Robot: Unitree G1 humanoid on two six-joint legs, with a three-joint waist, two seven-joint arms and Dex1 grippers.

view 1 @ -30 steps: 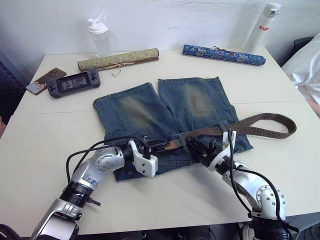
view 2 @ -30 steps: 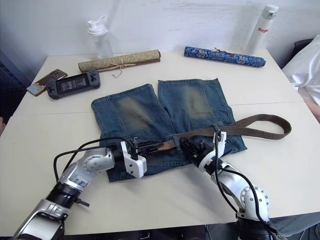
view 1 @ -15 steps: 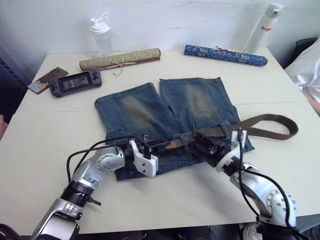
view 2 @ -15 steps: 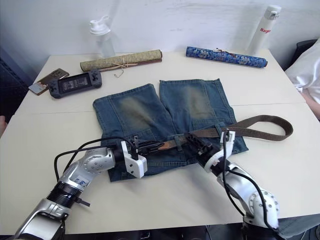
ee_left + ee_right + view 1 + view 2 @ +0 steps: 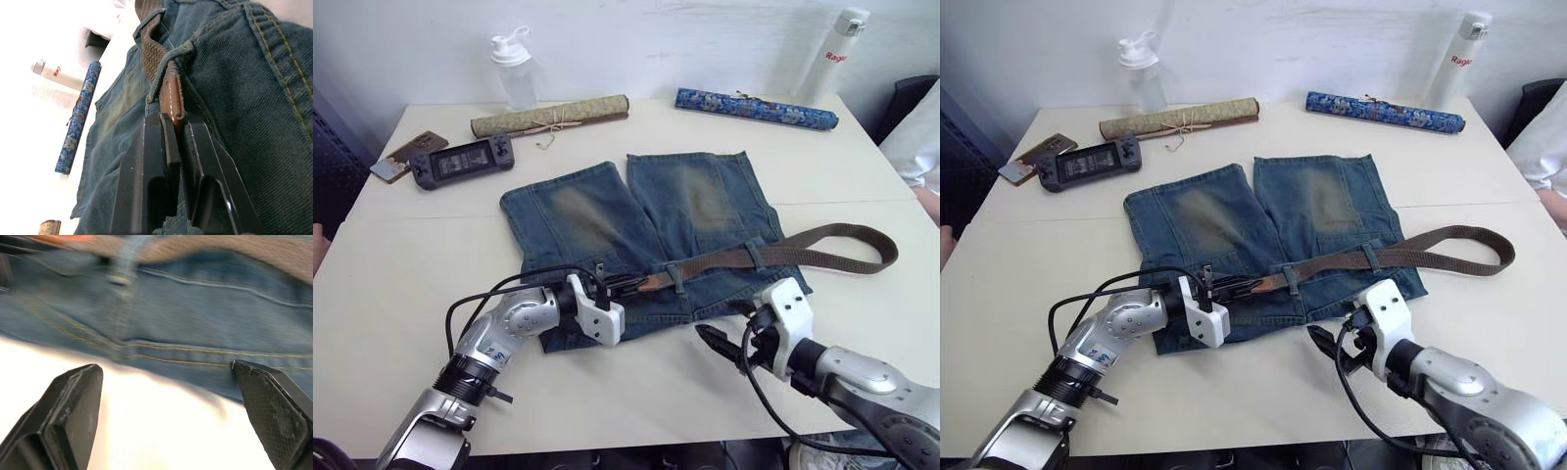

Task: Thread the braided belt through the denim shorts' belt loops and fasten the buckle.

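We are partway through the threading: the denim shorts [image 5: 641,230] lie flat on the table [image 5: 411,255] with the waistband toward us, and the braided belt [image 5: 773,257] already runs through two belt loops [image 5: 676,274] on the right half of the waistband, its free length curling back in a loop onto the table to the right of the shorts. Our left gripper [image 5: 176,125] pinches the tan leather tip [image 5: 173,98] of the belt between its fingers, just where the tip has come out of a loop near the middle of the waistband. Our right gripper [image 5: 166,382] hangs wide apart and empty over the table just off the waistband edge, near the shorts but touching nothing. We cannot make out the buckle at the far end of the strap. We judge that the next move is to draw the tip further to the left along the waistband and feed it under the next loop, with the right gripper steadying the cloth so the shorts do not bunch or drag.
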